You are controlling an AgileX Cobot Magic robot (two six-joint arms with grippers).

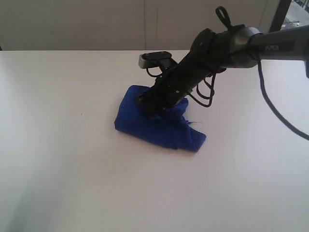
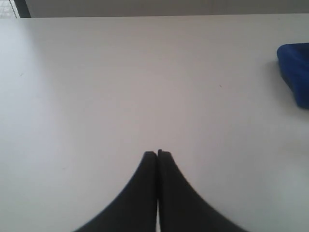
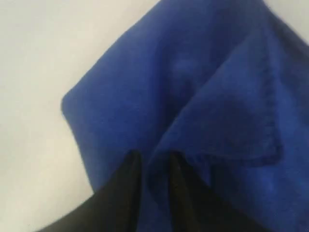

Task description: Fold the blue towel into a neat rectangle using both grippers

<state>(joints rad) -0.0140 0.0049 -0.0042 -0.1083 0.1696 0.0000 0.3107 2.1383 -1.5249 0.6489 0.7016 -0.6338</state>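
The blue towel lies bunched in a rough, thick fold on the white table, with a few loose blue threads sticking out at its right side. My right gripper reaches down from the right onto the towel's upper part. In the right wrist view its dark fingers point at a raised fold of the towel, the gripper part open. My left gripper is shut and empty over bare table, with the towel's edge far off to one side. The left arm is out of the exterior view.
The right arm's black links and looping cables hang over the towel's back edge. A pale wall runs along the table's far edge.
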